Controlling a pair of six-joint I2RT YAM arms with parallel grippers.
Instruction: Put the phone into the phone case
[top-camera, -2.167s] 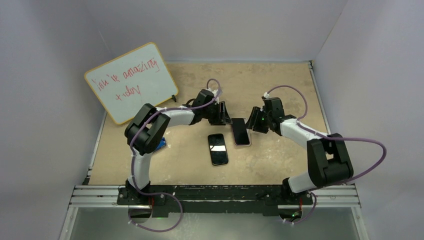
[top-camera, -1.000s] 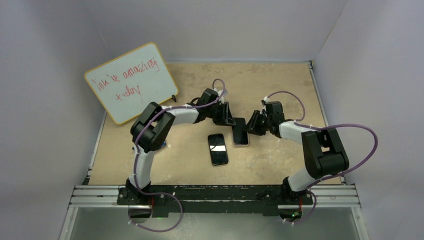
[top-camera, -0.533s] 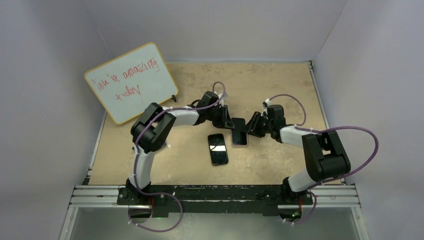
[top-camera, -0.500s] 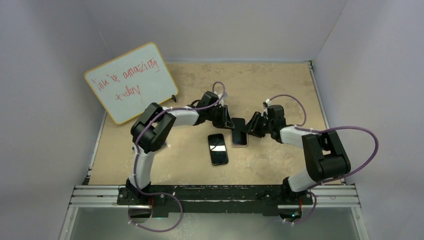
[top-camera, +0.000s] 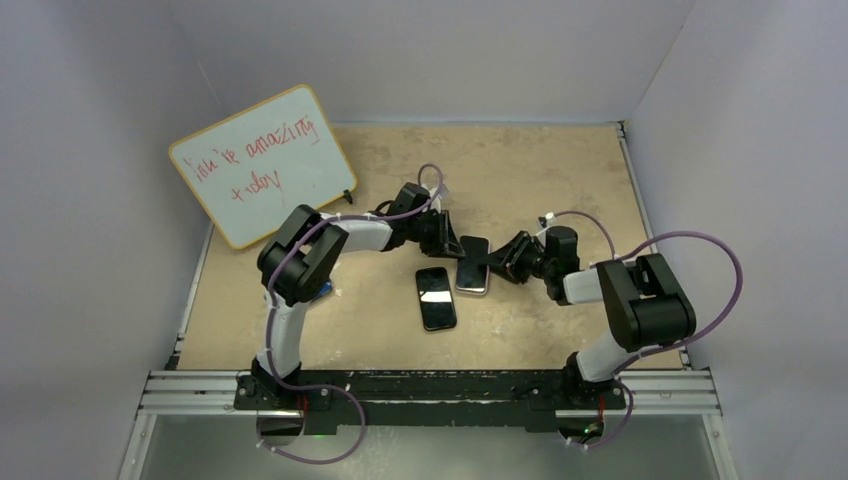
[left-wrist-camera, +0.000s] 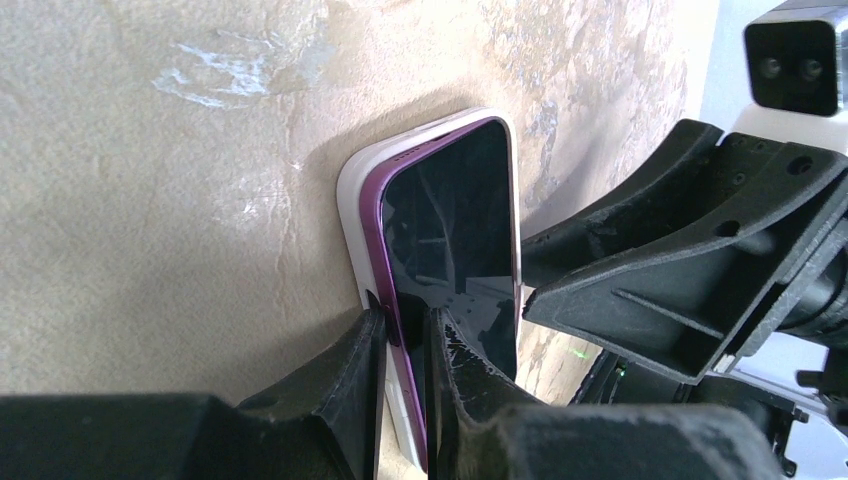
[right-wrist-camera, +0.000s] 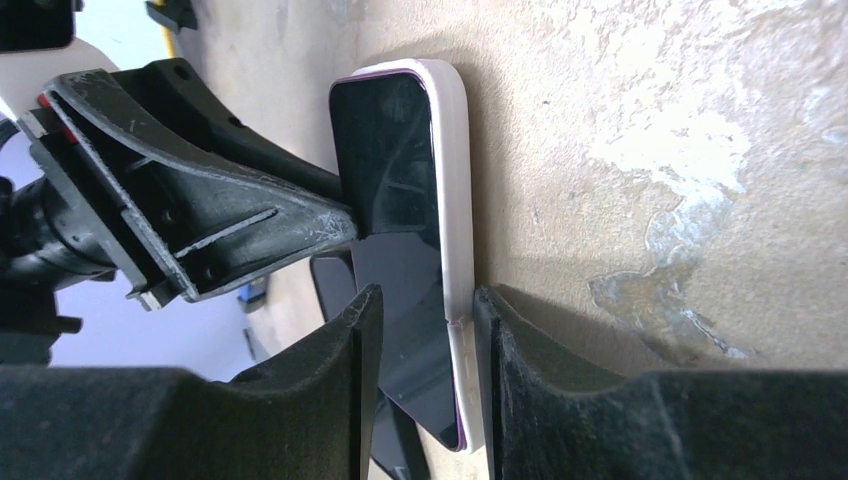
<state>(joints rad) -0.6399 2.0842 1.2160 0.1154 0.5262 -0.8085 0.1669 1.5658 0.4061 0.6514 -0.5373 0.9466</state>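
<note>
A purple phone (top-camera: 473, 262) with a dark screen sits partly in a white phone case (left-wrist-camera: 352, 200) in the middle of the table. In the left wrist view the phone (left-wrist-camera: 450, 230) has its left edge raised out of the case. My left gripper (left-wrist-camera: 405, 375) is shut on that raised purple edge. My right gripper (right-wrist-camera: 425, 385) straddles the opposite long side. One finger is over the screen (right-wrist-camera: 385, 160) and the other is against the outer side of the case (right-wrist-camera: 455, 150). In the top view the left gripper (top-camera: 447, 247) and right gripper (top-camera: 500, 263) flank the phone.
A second black phone (top-camera: 435, 298) lies flat just left and near of the cased phone. A whiteboard (top-camera: 262, 165) with red writing leans at the back left. A small blue object (top-camera: 325, 290) lies by the left arm. Grey walls enclose the table.
The phone and case have shifted left and nearer, toward the black phone. The right arm has turned its gripper. The left gripper has followed.
</note>
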